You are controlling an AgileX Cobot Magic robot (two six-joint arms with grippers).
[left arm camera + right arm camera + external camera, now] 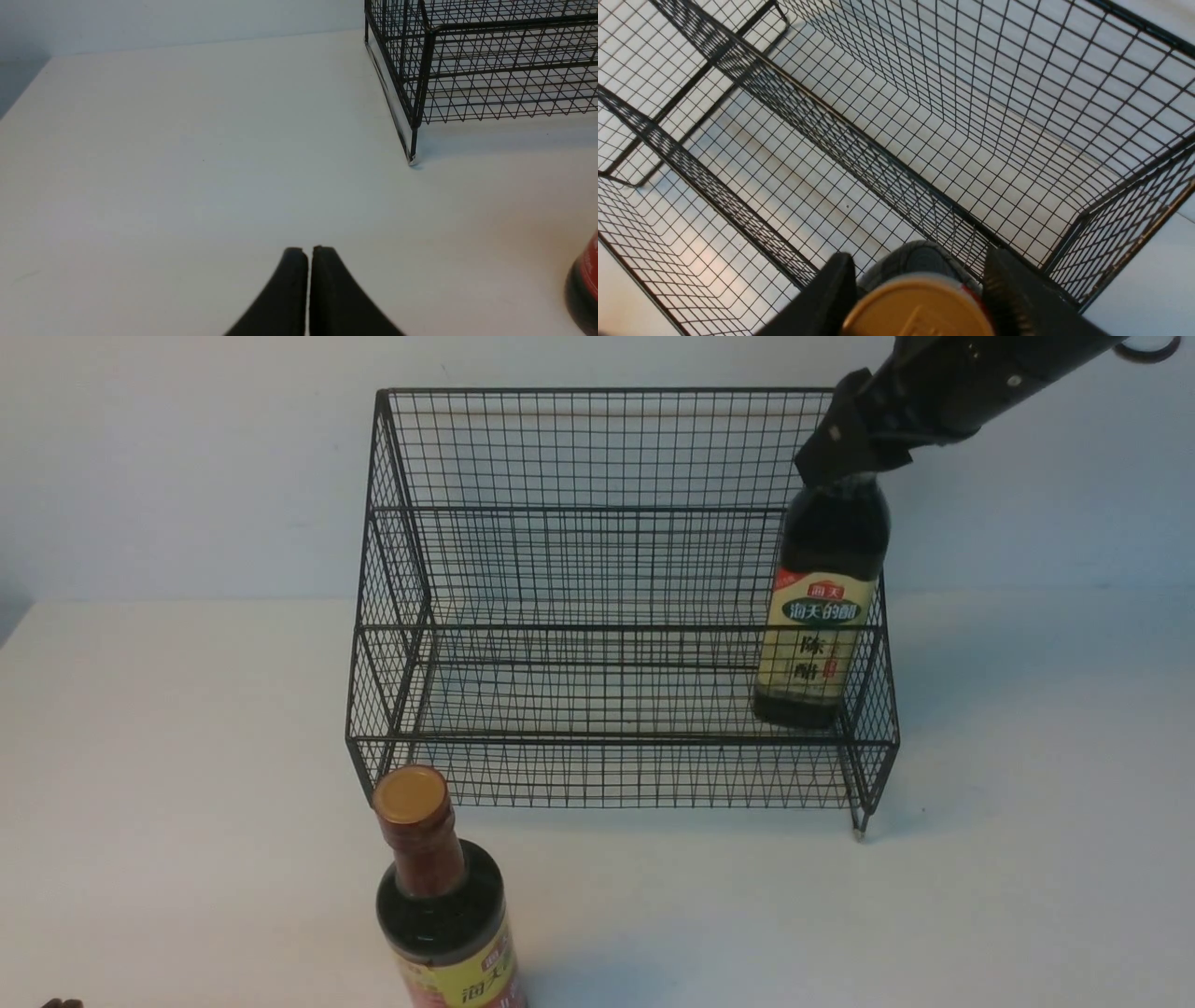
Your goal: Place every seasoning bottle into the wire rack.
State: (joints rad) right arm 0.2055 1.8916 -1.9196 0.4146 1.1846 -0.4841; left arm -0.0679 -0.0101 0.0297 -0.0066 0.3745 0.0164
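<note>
Cream-and-green bottle (822,616) roughly upright in wire rack (560,569), gold cap (920,310) up

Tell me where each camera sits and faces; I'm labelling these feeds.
Front view: robot-mounted, facing forward at the wire rack; right gripper shows atop the cream-and-green bottle.
Left wrist view: low over the table, facing the rack's corner; shut left gripper shows.
Right wrist view: down into the rack; fingers flank that bottle's gold cap.
All share the rack.

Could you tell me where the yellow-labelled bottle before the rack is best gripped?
On the yellow-labelled bottle, probably the reddish neck, just below the gold cap, from above: it stands upright and its neck is narrower than its body.
</note>
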